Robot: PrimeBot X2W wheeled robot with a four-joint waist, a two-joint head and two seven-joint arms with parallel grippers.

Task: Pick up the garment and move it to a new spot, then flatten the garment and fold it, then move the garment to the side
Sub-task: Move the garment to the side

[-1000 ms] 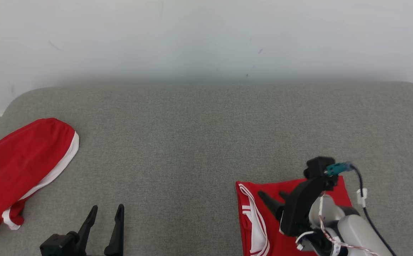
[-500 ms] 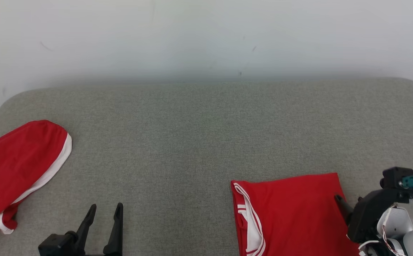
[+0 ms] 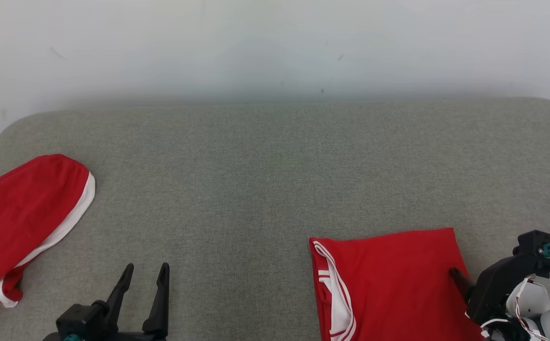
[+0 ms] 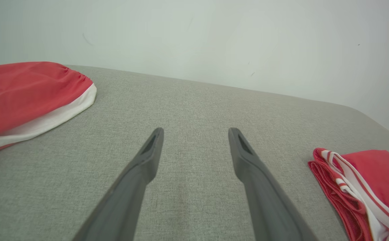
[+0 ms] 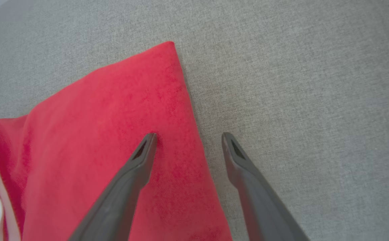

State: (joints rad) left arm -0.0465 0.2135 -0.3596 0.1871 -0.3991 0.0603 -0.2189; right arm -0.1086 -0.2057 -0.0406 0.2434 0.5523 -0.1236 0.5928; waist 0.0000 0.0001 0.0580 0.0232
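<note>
Looking down from the head, you see the grey surface (image 3: 265, 189) spanning almost the full width, rounded at its far corners, with a pale wall (image 3: 275, 47) behind it. A loose red cloth (image 3: 19, 218) with a white band lies at the surface's left edge and runs out of the picture there.

Your garment (image 3: 388, 279) is on the near right of the surface. It is red, folded flat into a rough rectangle, and its white-striped edge faces left. The left wrist view shows stacked layers along that edge. The garment and the cloth are well apart, with bare grey fabric between them.

The left gripper (image 3: 147, 266) sits at the near left, above bare surface between the two red pieces. Its jaws are spread and hold nothing.

The right gripper (image 5: 189, 135) is at the garment's right edge, also spread wide and holding nothing. In its wrist view one finger lies over the red fabric and the other over the grey surface just beside it. You cannot tell whether either tip touches down.
</note>
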